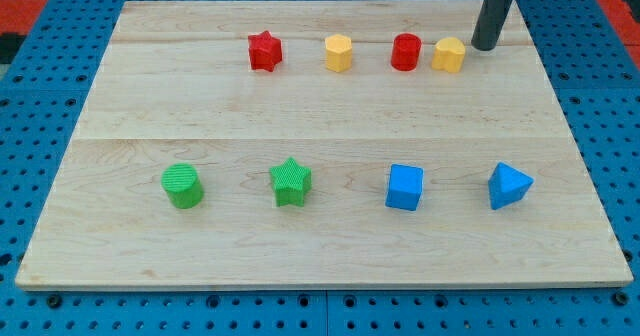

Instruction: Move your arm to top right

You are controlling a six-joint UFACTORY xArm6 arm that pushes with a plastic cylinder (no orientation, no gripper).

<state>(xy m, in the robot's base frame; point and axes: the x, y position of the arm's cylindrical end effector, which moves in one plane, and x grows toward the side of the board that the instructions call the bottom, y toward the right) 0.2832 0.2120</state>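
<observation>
My tip (485,46) rests on the wooden board (320,106) near the view's top right, just right of a yellow block (449,54). Left of that block, along the top row, stand a red cylinder (405,52), a yellow hexagonal block (339,52) and a red star (265,51). Along the lower row stand a green cylinder (183,186), a green star (291,182), a blue cube (405,187) and a blue triangular block (509,186). The tip touches no block; a small gap separates it from the yellow block.
The board lies on a blue perforated table (40,96). The rod enters from the view's top edge at the right. The board's right edge runs close to the right of the tip.
</observation>
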